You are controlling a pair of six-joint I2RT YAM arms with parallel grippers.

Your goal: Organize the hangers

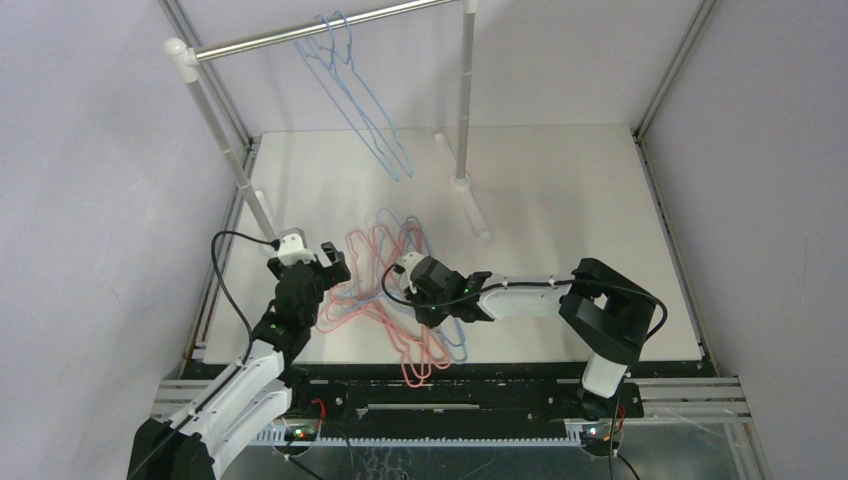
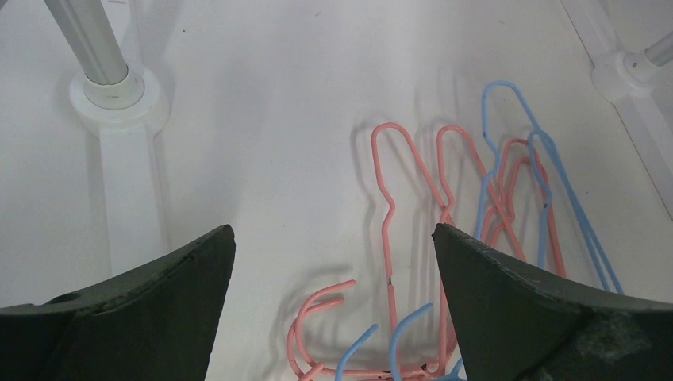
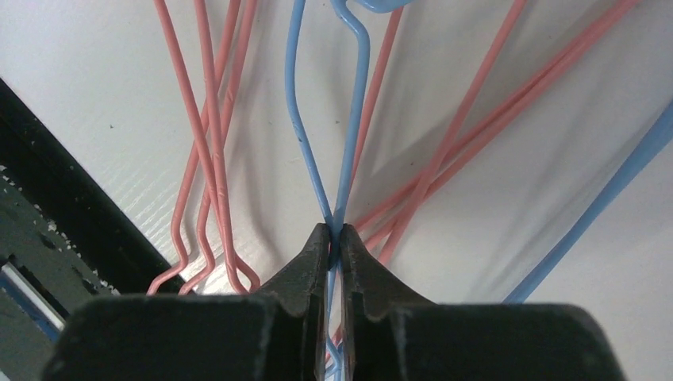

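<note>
White desk (image 1: pixel 560 200) carries tangled hangers (image 1: pixel 385 300); right hand (image 3: pixel 335 234) pinches a blue hanger (image 3: pixel 305 159), left hand (image 2: pixel 332 232) gapes wide just left of them.

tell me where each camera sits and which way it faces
top external: above and behind the arms, looking down at table, rail, hanger pile; both arms show.
left wrist: on left arm, looking past the open left gripper at the pile and a post.
right wrist: on right arm, close on the right gripper pinching a blue hanger.
shared: all see the pile.
</note>
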